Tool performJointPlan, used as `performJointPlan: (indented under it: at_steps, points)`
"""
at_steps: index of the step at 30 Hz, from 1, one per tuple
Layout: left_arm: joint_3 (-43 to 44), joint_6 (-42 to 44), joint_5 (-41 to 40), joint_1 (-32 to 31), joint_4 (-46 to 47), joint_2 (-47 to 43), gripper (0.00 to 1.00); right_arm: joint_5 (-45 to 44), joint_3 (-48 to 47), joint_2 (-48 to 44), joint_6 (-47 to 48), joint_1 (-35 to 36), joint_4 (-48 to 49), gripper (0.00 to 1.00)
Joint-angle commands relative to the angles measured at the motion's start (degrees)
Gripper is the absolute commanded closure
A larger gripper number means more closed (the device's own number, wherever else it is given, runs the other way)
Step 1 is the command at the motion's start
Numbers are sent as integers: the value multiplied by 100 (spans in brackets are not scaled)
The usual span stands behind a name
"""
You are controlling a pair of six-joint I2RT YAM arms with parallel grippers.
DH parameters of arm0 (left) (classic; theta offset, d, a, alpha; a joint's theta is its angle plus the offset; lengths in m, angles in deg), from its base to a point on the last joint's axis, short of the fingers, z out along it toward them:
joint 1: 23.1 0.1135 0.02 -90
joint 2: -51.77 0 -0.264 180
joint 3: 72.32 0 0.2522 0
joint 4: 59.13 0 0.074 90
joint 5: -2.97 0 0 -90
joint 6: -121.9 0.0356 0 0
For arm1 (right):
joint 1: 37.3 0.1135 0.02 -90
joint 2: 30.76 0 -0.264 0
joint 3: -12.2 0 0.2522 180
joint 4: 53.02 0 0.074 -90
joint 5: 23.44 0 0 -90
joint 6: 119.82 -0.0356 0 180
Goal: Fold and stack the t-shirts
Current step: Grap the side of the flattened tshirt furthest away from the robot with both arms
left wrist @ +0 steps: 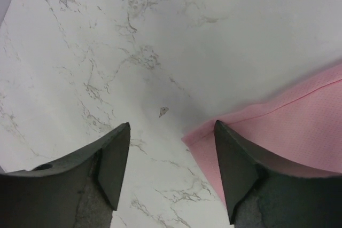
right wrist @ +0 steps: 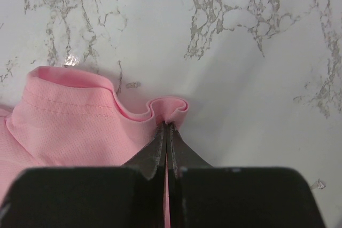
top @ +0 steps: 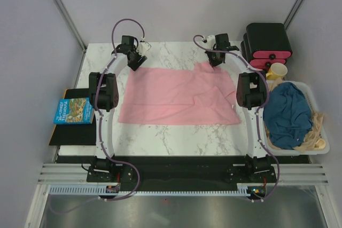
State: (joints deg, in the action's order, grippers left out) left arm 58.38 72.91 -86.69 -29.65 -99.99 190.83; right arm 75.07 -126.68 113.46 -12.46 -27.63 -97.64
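Note:
A light pink t-shirt (top: 176, 97) lies spread on the marble table (top: 176, 140), folded into a rough rectangle. My left gripper (top: 134, 62) hovers open at its far left corner; in the left wrist view that corner (left wrist: 278, 126) lies loose on the table beside the right finger, with its tip between the fingers (left wrist: 172, 132). My right gripper (top: 215, 60) is shut on a bunched fold of the pink shirt's far right corner (right wrist: 170, 109). A dark teal-blue t-shirt (top: 288, 115) sits crumpled in a white basket (top: 324, 142) at the right.
Black boxes with pink fronts (top: 267, 44) stand at the back right, with a yellow cup (top: 278, 71) beside them. A blue book (top: 73, 110) rests on a black pad left of the table. Beige cloth (top: 314, 132) shares the basket.

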Motion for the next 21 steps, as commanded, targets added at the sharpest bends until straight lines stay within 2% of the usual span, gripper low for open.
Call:
performJointPlan:
  at_steps: [1,3,4,6,7,9,15,21]
  points:
    - [21,-383,291,31,-411,24,33,-43,40,-351,65,96,-132,100]
    - [4,-445,414,31,-507,42,40,-51,40,-369,83,105,-123,100]
    - [-5,-463,475,31,-560,59,50,-69,32,-369,83,114,-123,100]
    - [-5,-489,555,31,-683,94,55,-69,32,-395,100,123,-132,100]
    - [-5,-489,555,31,-701,138,55,-78,32,-395,109,123,-132,100]
    - [4,-542,441,31,-718,200,48,-87,40,-412,118,131,-132,100]
    - [100,-638,362,57,-850,297,45,-104,75,-448,144,149,-132,100]
    - [539,-612,651,57,-1570,559,48,-131,67,-491,162,175,-132,100]
